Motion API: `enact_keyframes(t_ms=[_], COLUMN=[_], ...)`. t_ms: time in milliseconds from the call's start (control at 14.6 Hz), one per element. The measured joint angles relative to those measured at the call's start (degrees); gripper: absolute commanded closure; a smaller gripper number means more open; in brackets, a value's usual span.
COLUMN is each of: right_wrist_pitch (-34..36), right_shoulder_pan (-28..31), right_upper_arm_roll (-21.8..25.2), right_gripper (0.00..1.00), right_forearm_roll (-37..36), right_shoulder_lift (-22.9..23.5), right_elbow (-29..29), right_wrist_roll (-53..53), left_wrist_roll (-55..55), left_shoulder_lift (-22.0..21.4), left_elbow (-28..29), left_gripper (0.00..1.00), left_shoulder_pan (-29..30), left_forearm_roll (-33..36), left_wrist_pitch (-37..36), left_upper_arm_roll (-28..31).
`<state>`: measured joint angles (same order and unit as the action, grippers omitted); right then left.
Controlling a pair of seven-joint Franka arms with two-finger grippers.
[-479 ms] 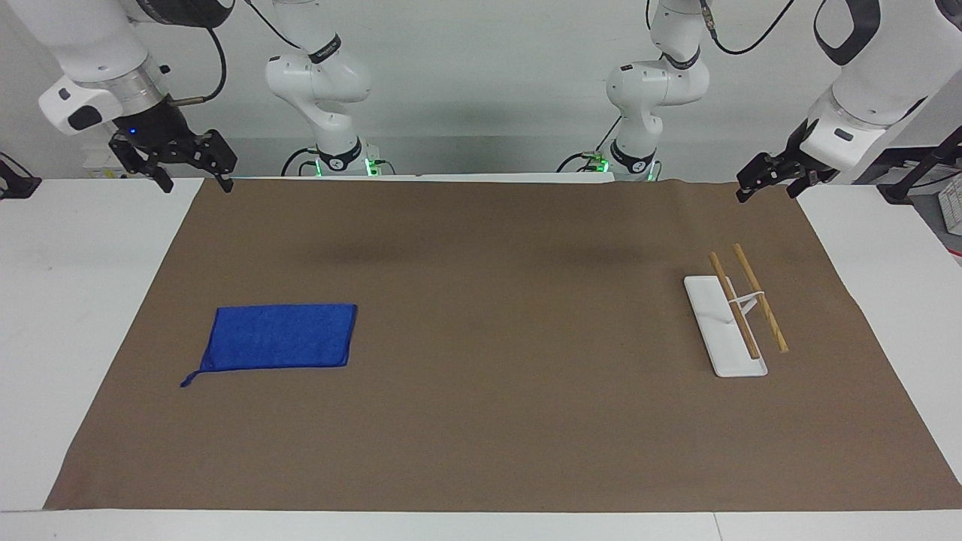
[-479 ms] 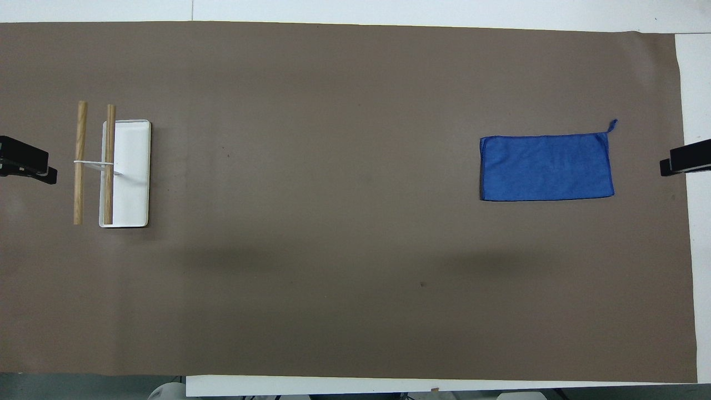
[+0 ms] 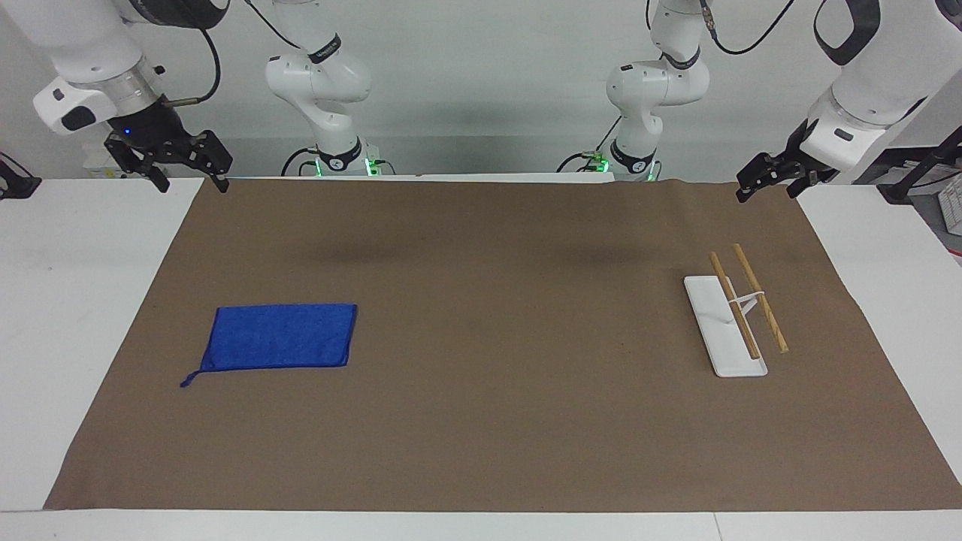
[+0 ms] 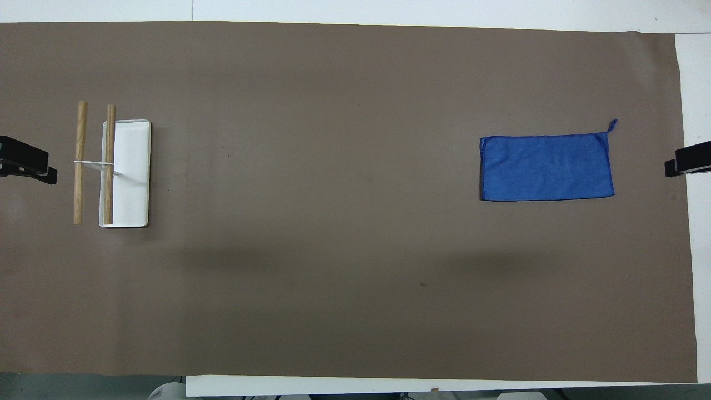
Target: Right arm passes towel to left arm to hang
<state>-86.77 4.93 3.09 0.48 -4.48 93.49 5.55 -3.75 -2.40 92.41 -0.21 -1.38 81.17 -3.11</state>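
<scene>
Lying flat on the brown mat (image 3: pixel 481 421), the towel (image 3: pixel 279 336) sits toward the right arm's end of the counter, untouched. The right hand (image 3: pixel 189 179) hangs spread and empty above the mat's corner; the left hand (image 3: pixel 765 188), also open and empty, waits over the other corner near the rack (image 3: pixel 725 327).

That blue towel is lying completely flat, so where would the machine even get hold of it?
Probably at a short edge or corner, coming straight down from above. The towel lies flat and unfolded on the brown mat, so nothing sticks up to grab; pinching an edge would bunch the cloth between the fingers. The right pincer, open, hangs over the table's edge at that end.
</scene>
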Motion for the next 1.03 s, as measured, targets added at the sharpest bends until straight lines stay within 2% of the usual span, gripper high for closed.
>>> enact_keyframes(t_ms=[137,342,547,753,1026], right_wrist_pitch=[-5.1,-21.5,-33.3,-40.5,-47.3], right_shoulder_pan=[0.8,2.1,2.0,1.5,0.5], right_upper_arm_roll=[0.8,1.5,1.2,1.1,0.7], right_gripper=[0.00,0.00,0.00,0.00,0.00], right_forearm_roll=[0.0,0.0,0.0,0.0,0.0], right_shoulder_lift=[0.4,2.2,4.0,7.2,13.3], right_elbow=[3.8,15.1,22.3,25.8,27.4], right_wrist_roll=[1.8,6.2,6.4,6.4,6.4], left_wrist_roll=[0.0,0.0,0.0,0.0,0.0], left_shoulder_lift=[0.0,0.0,0.0,0.0,0.0], left_elbow=[0.0,0.0,0.0,0.0,0.0], left_gripper=[0.00,0.00,0.00,0.00,0.00], left_shoulder_pan=[0.0,0.0,0.0,0.0,0.0], left_forearm_roll=[0.0,0.0,0.0,0.0,0.0], left_wrist_pitch=[0.0,0.0,0.0,0.0,0.0], left_upper_arm_roll=[0.0,0.0,0.0,0.0,0.0])
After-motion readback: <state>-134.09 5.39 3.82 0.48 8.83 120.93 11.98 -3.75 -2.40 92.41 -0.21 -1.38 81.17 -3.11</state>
